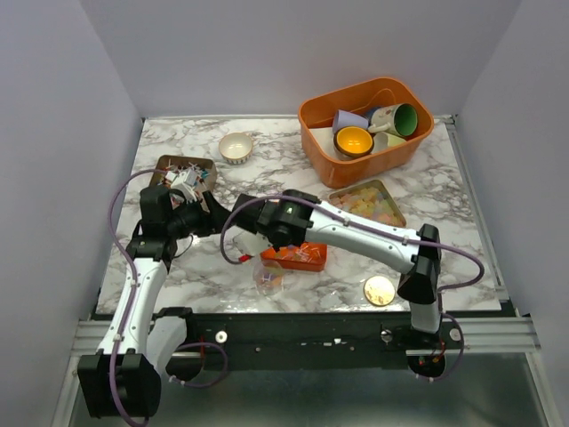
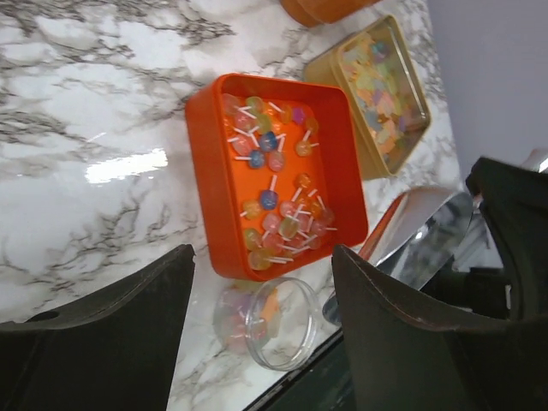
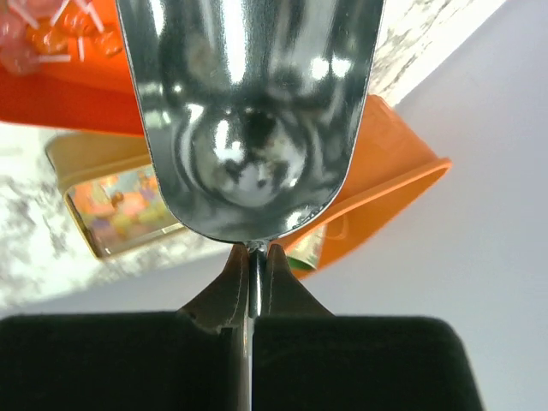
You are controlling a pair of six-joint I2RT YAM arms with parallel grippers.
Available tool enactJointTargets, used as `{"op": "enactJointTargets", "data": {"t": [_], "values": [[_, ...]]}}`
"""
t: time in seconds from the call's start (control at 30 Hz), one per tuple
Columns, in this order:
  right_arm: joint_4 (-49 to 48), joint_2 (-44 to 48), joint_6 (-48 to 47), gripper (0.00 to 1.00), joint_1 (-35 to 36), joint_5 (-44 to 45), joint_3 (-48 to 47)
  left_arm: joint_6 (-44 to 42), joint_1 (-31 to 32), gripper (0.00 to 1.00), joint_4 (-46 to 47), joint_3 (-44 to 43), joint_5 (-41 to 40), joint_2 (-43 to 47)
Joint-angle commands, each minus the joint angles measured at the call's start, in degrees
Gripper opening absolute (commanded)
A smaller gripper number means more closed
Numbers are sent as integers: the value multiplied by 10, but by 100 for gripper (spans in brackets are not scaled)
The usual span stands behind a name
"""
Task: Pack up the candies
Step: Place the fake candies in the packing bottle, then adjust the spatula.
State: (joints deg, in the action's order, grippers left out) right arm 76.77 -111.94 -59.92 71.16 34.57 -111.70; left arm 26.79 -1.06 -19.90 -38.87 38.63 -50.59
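Small round candies on white sticks (image 2: 274,193) lie in a shallow orange tray (image 2: 210,171), also in the top view (image 1: 307,260). A clear round jar (image 2: 265,321) with a few candies stands just in front of it (image 1: 268,277). My left gripper (image 2: 257,342) is open and empty; the jar shows between its fingers, below them. My right gripper (image 3: 250,257) is shut on the handle of a shiny metal scoop (image 3: 253,111), which looks empty, over the tray's left end (image 1: 260,242). Pastel gummies fill a gold tin (image 1: 366,203). Wrapped candies sit in a tin (image 1: 182,173) at the back left.
An orange bin (image 1: 313,142) with coloured cups stands at the back right. A small white bowl (image 1: 236,147) is at the back. A round gold disc (image 1: 380,289) lies near the front edge, by the right arm's base.
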Motion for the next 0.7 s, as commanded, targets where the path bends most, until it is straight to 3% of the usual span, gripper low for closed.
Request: {"op": "enactJointTargets", "data": {"t": [0.0,0.13,0.23,0.5,0.6,0.67], "values": [[102,13,61,1,-62,-128,-62,70,2,75,128,27,135,1],[67,-7,60,1,-100,-180,-99,68,3,75,115,6,155,-36],[46,-18,55,1,-106,-196,-112,116,9,75,177,14,187,-61],[20,-27,84,1,-118,-249,-107,123,10,72,182,-16,177,-111],[-16,-4,85,1,-120,-279,-87,119,10,65,178,-16,170,-125],[-48,15,89,1,-120,-287,-77,129,9,53,194,-12,172,-132]]}}
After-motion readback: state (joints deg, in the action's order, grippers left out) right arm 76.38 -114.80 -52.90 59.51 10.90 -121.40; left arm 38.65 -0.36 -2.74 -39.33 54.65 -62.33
